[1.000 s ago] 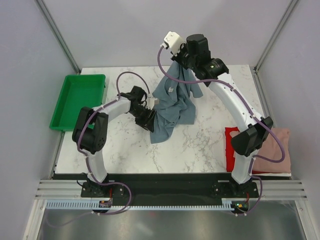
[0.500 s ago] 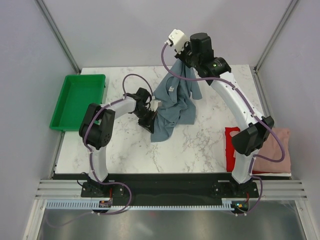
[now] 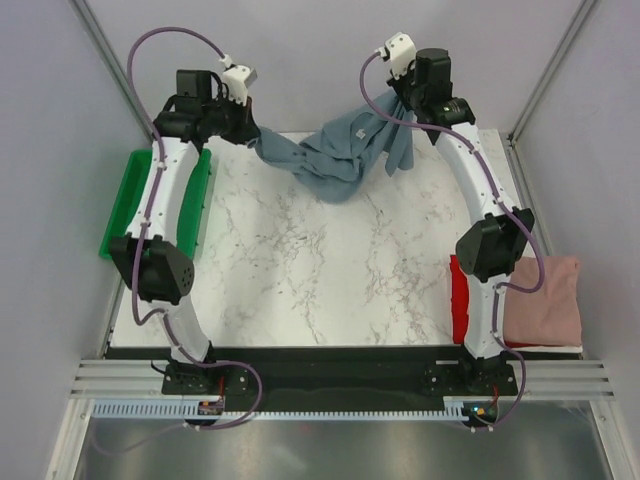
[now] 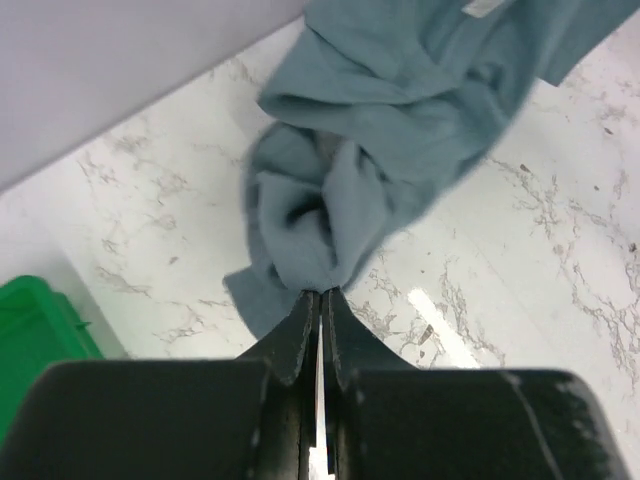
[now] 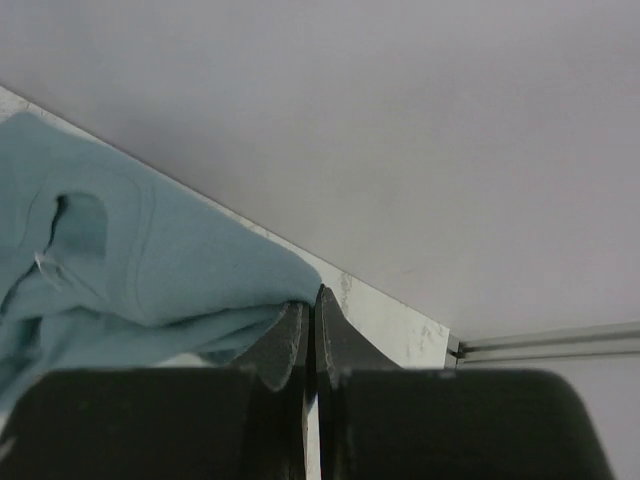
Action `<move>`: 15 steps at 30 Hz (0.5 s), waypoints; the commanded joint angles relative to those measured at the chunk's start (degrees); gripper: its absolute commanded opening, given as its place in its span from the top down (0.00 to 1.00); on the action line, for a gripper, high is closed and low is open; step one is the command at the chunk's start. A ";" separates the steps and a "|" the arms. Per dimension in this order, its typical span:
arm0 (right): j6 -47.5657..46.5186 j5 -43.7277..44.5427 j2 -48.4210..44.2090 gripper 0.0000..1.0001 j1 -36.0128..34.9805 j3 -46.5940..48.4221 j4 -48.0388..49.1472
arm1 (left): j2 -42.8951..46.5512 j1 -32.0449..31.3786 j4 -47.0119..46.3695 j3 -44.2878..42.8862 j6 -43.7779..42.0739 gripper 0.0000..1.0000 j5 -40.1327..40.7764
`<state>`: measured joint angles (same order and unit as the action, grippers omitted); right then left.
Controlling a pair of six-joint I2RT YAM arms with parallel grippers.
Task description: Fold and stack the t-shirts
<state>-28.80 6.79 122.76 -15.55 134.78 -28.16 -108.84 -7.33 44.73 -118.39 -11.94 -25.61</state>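
Over the marble table's [image 3: 300, 270] far edge, the blue-grey t-shirt [image 3: 335, 160] sags between the left gripper [image 4: 318, 294] and right gripper [image 5: 310, 298], both clamped on it. The left arm overlaps the green tray [image 3: 122, 212]; the right arm overlaps the touching pink t-shirt [image 3: 545, 300] and red t-shirt [image 3: 458, 300]. The hanging shirt's white tag [image 4: 480, 8] is unreadable.

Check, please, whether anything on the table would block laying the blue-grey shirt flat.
Nothing visible does. The blue-grey shirt hangs between the left tool and right tool over bare table; green tray, red shirt and pink shirt lie off at the sides.
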 commanded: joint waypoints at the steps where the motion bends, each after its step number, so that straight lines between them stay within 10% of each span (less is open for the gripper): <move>1: 2.16 1.48 -7.70 1.00 0.69 -4.86 6.72 | 6.61 -1.28 2.03 0.24 -6.59 0.98 -2.43; 15: -6.34 -22.15 -19.58 0.98 0.44 -36.86 -12.94 | 30.87 -2.16 5.18 38.75 -12.66 0.98 -15.07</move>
<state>-30.68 -5.13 103.88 -13.50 100.03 -32.32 -82.94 -8.95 48.64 -81.56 -21.15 -33.91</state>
